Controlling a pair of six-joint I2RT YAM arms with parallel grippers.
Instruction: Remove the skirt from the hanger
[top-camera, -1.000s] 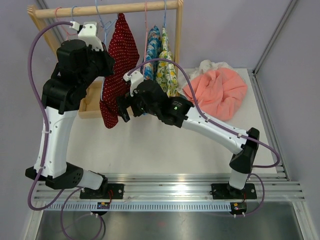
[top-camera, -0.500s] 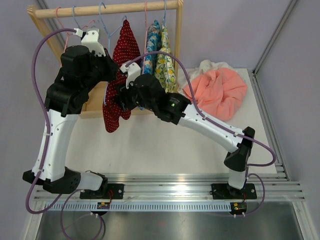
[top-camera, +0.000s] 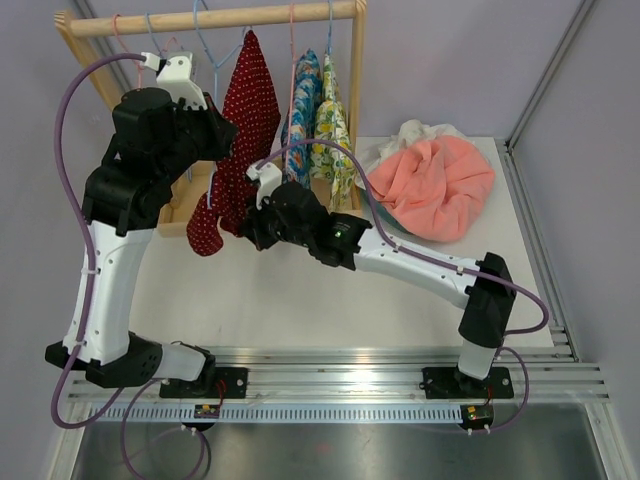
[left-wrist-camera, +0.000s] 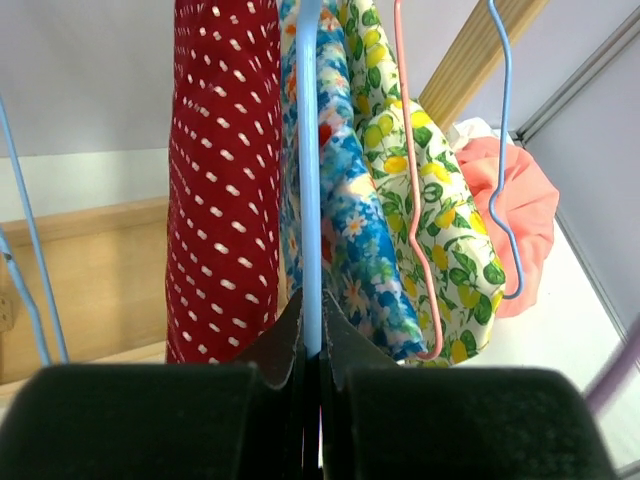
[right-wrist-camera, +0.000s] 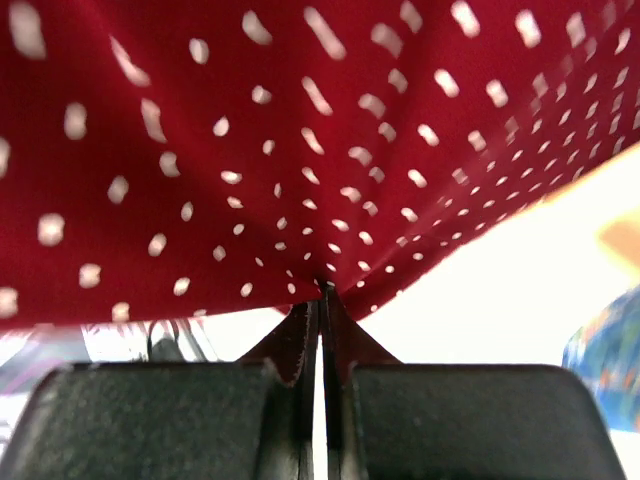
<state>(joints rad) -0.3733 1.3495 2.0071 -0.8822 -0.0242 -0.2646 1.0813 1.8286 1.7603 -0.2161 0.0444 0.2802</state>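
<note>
Quick update from the rack. My left end effector (left-wrist-camera: 311, 322) is pressed together on a thin light-blue hanger (left-wrist-camera: 310, 150). The bar comes straight up from between my fingers. In that wrist view it sits right between the skirt (left-wrist-camera: 220, 200) and a blue floral garment (left-wrist-camera: 345, 230). I can't tell from here which of the 2 it actually carries.

The skirt is the red one with white dots. It's up at the wooden rail (top-camera: 210, 18) at the back left of the counter (top-camera: 300, 290), with its top just under the rail. The lower part is drawn down and toward the left, and the hem hangs beside my left arm.

My right end effector (right-wrist-camera: 320, 300) is pinching a fold of that red fabric low down. The cloth bunches to a point right at my fingertips and fills most of that camera.

Just right of the floral piece hangs a lemon-print garment (left-wrist-camera: 420, 200). There's a pink hanger (left-wrist-camera: 405, 150) in front of it and 1 more blue hanger (left-wrist-camera: 500, 150) beyond. A coral towel (top-camera: 440, 185) lies in a heap on the counter's right side, well apart from the rack, with a bit of white cloth (top-camera: 420, 132) behind it.
</note>
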